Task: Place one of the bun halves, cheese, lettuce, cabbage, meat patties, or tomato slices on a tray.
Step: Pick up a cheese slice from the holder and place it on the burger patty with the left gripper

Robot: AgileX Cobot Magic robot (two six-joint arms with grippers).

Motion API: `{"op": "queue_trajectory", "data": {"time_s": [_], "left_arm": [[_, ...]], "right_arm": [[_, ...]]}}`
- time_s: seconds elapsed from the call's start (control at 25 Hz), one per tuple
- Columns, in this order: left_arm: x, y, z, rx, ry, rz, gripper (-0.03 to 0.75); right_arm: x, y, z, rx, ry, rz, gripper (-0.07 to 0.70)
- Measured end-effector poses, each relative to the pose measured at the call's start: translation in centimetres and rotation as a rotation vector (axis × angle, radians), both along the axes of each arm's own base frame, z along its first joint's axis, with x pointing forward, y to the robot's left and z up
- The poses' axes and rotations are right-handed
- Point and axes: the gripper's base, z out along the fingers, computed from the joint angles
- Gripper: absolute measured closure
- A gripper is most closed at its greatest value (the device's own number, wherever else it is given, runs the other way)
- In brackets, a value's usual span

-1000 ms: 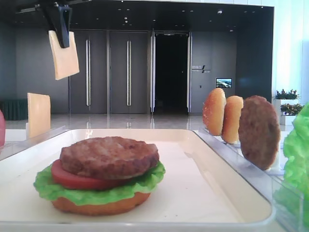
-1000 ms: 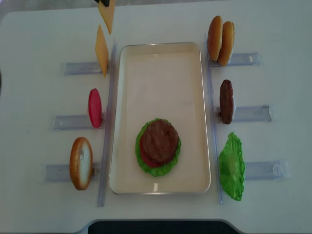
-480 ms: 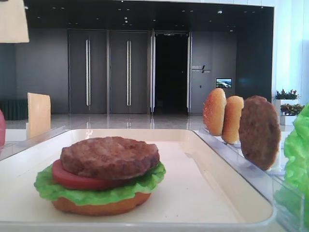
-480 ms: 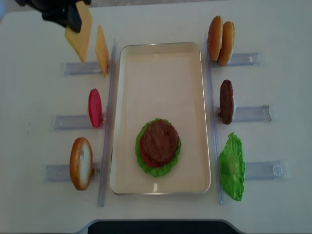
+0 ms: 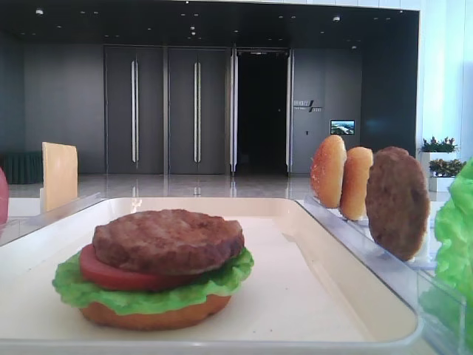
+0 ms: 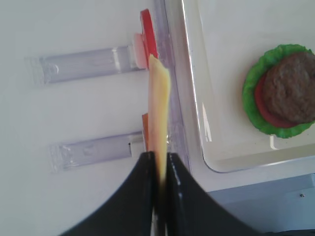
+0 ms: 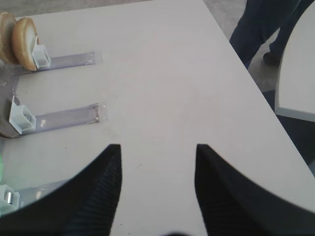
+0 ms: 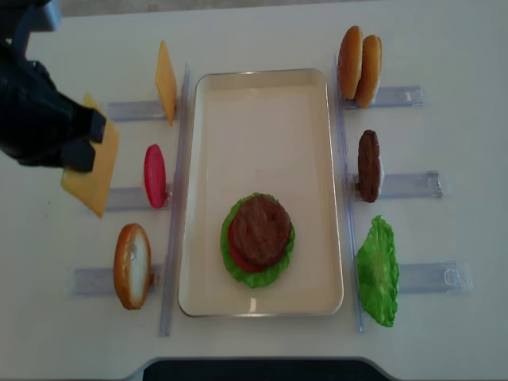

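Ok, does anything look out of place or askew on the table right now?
Nothing spilled or damaged. The only piece off both rack and tray is the cheese slice pinched in the left pincer, hanging tilted above the table left of the tray. The lettuce beside the tray stands upright in its rack.

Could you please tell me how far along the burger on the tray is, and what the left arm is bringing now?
Done: a bun half, lettuce, a tomato slice and a meat patty are stacked on the tray. In hand: the left gripper has its jaws shut on a cheese slice, held above the table left of the tray. Left: putting that cheese on the tray; likely on the patty. The right gripper is open and empty.
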Motion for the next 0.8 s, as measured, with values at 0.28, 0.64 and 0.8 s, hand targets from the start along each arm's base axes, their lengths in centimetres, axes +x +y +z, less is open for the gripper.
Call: {"op": "queue_trajectory", "data": {"time_s": [0.28,0.64,0.8], "left_arm": [[-2.5,0.6,-1.2,-0.004,0.016,0.007,0.688],[-2.0,-0.6,-1.2,-0.145,-0.051,-0.014,0.688],[-1.6,-2.3,-1.3,-0.316,-0.075,-0.086,0.688]], "right_arm": [[0.0,0.0,0.0,0.0,0.0,0.0,0.272],[0.0,0.0,0.0,0.0,0.0,0.0,0.272],[0.0,0.0,0.0,0.0,0.0,0.0,0.272]]}}
